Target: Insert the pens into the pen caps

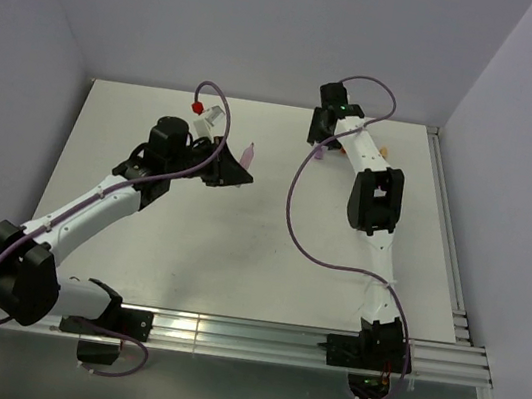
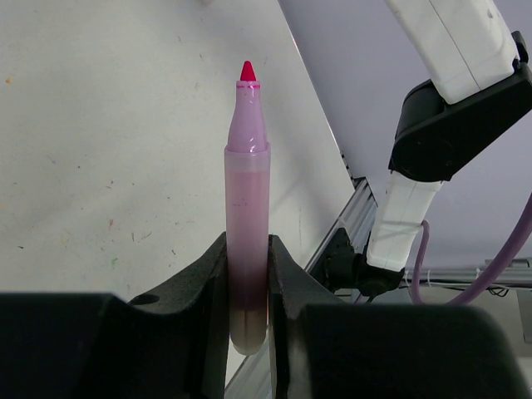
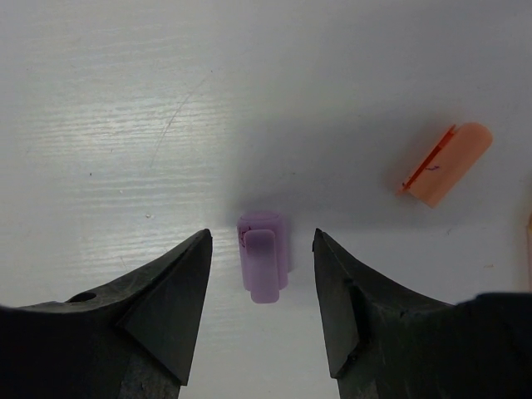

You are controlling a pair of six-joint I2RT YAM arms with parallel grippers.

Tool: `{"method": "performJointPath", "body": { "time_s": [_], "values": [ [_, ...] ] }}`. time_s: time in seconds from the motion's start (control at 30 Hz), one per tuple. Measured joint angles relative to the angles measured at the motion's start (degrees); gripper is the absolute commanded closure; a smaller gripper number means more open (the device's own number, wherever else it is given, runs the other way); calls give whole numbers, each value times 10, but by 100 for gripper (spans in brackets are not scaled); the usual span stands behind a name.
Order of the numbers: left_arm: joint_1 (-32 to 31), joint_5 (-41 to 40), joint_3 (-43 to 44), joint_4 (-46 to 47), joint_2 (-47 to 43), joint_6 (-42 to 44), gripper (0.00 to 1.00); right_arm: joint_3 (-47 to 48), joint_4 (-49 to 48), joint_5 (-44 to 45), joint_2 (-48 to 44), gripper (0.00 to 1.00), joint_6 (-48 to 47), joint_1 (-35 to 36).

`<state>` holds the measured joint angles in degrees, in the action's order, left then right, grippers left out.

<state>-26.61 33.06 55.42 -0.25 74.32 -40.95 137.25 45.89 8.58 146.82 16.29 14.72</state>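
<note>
My left gripper [image 1: 233,169] is shut on a pale pink pen [image 1: 248,153] and holds it above the table with its red tip pointing away. In the left wrist view the pen [image 2: 247,208] stands clamped between the fingers of that gripper [image 2: 247,249]. My right gripper [image 1: 324,140] is open at the back of the table, low over a purple cap [image 1: 321,154]. In the right wrist view this cap [image 3: 264,256] lies on the table between the open jaws of the gripper [image 3: 262,239], touching neither. An orange cap [image 3: 445,164] lies to its right.
The orange cap also shows in the top view [image 1: 383,149], beside the right arm. The table [image 1: 237,256] has grooved metal rails [image 1: 254,337] along its front and right edges. Pale walls close in the back and sides. The right arm [image 2: 440,108] shows in the left wrist view.
</note>
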Motion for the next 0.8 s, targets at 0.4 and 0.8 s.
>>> {"method": "performJointPath", "body": {
  "time_s": [0.4, 0.8],
  "values": [
    [0, 8, 0, 1, 6, 0, 100, 6, 19, -8, 19, 46, -3, 0],
    [1, 16, 0, 2, 7, -1, 100, 23, 30, -11, 21, 49, -5, 0]
  ]
}}
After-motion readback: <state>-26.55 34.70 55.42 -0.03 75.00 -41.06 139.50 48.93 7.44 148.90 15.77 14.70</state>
